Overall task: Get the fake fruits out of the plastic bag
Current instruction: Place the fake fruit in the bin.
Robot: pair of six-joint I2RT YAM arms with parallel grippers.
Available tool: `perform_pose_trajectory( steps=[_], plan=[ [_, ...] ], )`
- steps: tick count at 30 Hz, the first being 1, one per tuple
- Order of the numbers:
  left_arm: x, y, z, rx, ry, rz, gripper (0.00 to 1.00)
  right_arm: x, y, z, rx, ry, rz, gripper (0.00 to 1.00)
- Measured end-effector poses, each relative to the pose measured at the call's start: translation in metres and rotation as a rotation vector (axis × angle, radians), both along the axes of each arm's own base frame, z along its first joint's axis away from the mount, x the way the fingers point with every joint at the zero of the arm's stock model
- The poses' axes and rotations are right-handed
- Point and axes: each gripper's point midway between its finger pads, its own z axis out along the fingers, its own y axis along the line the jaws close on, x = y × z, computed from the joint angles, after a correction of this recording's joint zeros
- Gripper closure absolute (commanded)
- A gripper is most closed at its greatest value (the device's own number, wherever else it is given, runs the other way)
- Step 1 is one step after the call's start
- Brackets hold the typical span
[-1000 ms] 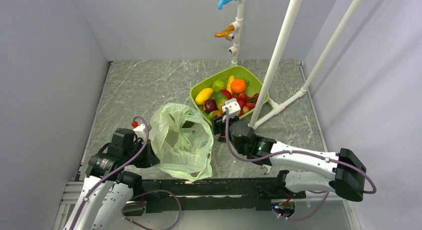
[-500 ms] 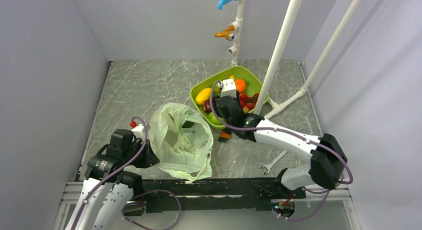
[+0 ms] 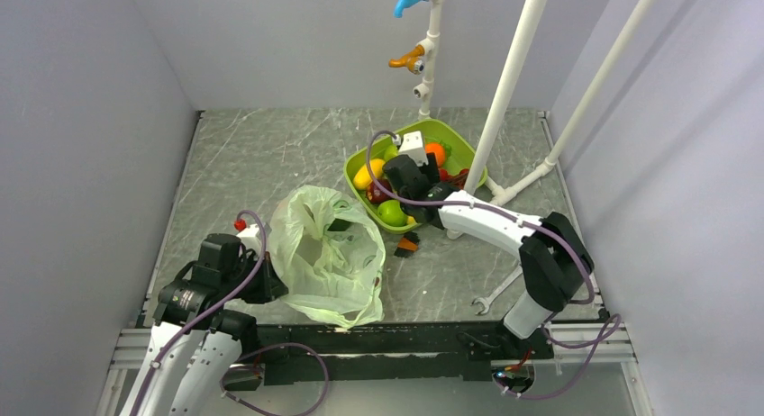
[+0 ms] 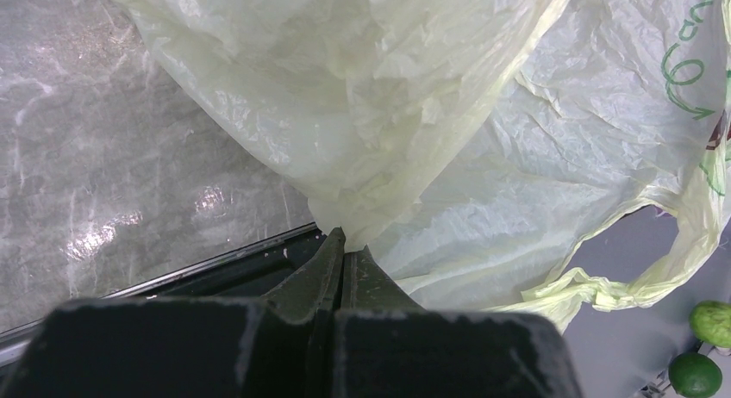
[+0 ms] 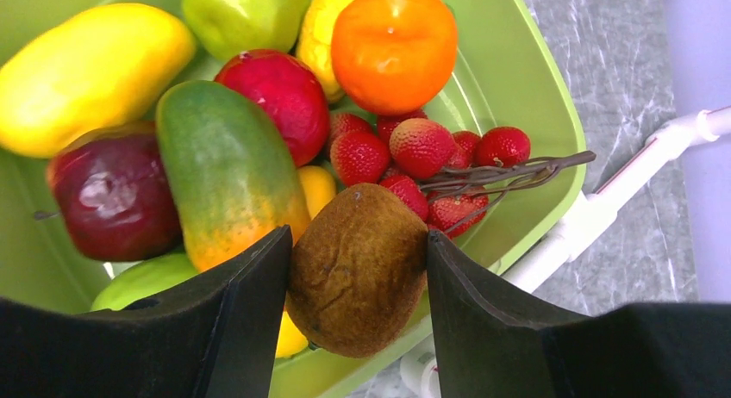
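Pinching the brown fruit (image 5: 358, 282), the right hand (image 5: 358, 247) has swung from the plastic bag (image 3: 329, 254) to over the green tray (image 5: 509, 79) at one o'clock; a drop seems next. The left hand (image 4: 343, 243) pinches the bag's edge at seven o'clock.

Right arm (image 3: 491, 225) stretches over the green tray (image 3: 458, 143) of fruits (image 3: 392, 212); plastic bag (image 3: 329, 254) (mouth open) slumps beside left arm (image 3: 200, 288)

There is one plastic bag (image 3: 329, 254), one green tray (image 5: 517, 79), one wrench (image 3: 494, 296), one brown fruit (image 5: 358, 269), one orange (image 5: 394, 46), two round red fruits (image 5: 284, 92), several yellow fruits (image 5: 86, 71) and two small green fruits (image 4: 709, 320).
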Motion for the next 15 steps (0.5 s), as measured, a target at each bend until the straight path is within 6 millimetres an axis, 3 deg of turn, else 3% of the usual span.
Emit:
perform_pose_trajectory(
  steps=[4,7,8,11,15],
  plan=[
    [0.000,0.000,0.000,-0.001,0.000,-0.001,1.00,0.010,-0.004,-0.010,-0.026,0.025,-0.023,0.69],
    [0.000,0.000,0.000,-0.001,0.000,-0.001,1.00,0.013,-0.006,-0.015,-0.042,0.042,-0.023,0.38],
    [0.000,0.000,0.000,0.000,0.000,0.000,1.00,0.013,-0.006,-0.015,-0.046,0.043,-0.021,0.33],
    [0.000,0.000,0.000,-0.001,0.000,0.002,1.00,0.016,-0.005,-0.012,-0.051,0.042,-0.010,0.25],
    [0.000,0.000,0.000,-0.002,0.001,0.002,1.00,0.020,0.002,-0.002,-0.033,0.032,0.009,0.23]
  ],
)
